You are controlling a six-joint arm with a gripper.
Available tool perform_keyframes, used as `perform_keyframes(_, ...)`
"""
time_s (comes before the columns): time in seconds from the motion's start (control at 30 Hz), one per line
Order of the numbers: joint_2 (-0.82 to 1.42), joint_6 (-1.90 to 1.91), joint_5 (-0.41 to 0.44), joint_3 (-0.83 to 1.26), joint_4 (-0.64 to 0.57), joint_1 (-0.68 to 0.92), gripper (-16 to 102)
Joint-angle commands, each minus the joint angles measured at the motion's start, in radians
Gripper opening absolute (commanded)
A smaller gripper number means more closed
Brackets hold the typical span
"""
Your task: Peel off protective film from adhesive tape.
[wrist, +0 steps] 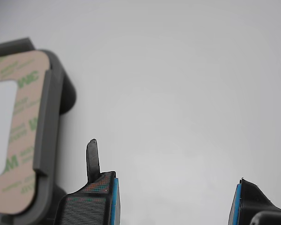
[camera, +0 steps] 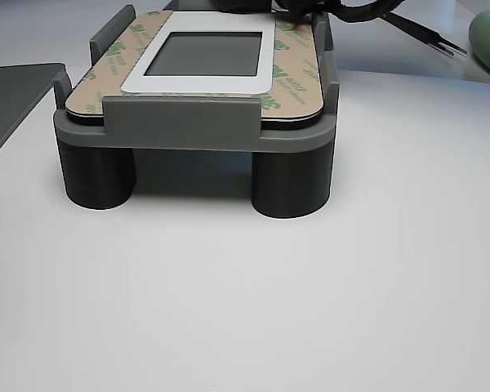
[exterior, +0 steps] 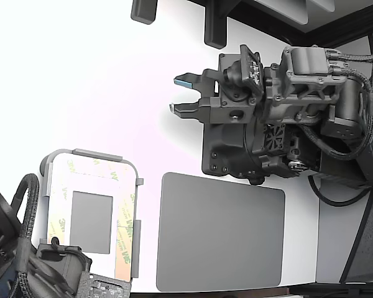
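The protective film point(exterior: 61, 210), pale with green "3M" logos, lies in narrow strips around a dark grey rectangle point(exterior: 91, 221) on a part held in a light-grey fixture point(exterior: 87, 154). A peach-tan stretch of adhesive tape point(exterior: 120, 251) shows along the exterior view's right side of that rectangle. The other view shows the logo-printed film point(camera: 292, 82) on top of the raised fixture point(camera: 192, 122). My gripper point(exterior: 177, 94) hovers over the white table, up and to the right of the fixture in the exterior view. It is open and empty. The wrist view shows my gripper point(wrist: 177, 190) apart from the film point(wrist: 23, 126).
A large grey pad point(exterior: 221, 231) lies flat to the exterior view's right of the fixture. A second arm point(exterior: 43, 270) with cables sits at the fixture's lower end in the exterior view. A thin forked tool point(camera: 429, 37) sticks out beyond the fixture in the other view.
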Motion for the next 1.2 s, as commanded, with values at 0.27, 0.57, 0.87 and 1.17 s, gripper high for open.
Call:
perform_keyframes(0.27, -0.035, -1.555, -0.02, 0.011, -0.018, 0.034, -10)
perform_keyframes(0.57, -0.064, -1.58, -0.018, 0.011, -0.066, 0.034, -10)
perform_keyframes(0.87, -0.189, -1.744, -0.04, 0.011, -0.252, 0.026, -11)
perform_keyframes(1.17, -0.382, -2.025, -0.19, 0.008, -0.505, 0.014, -11)
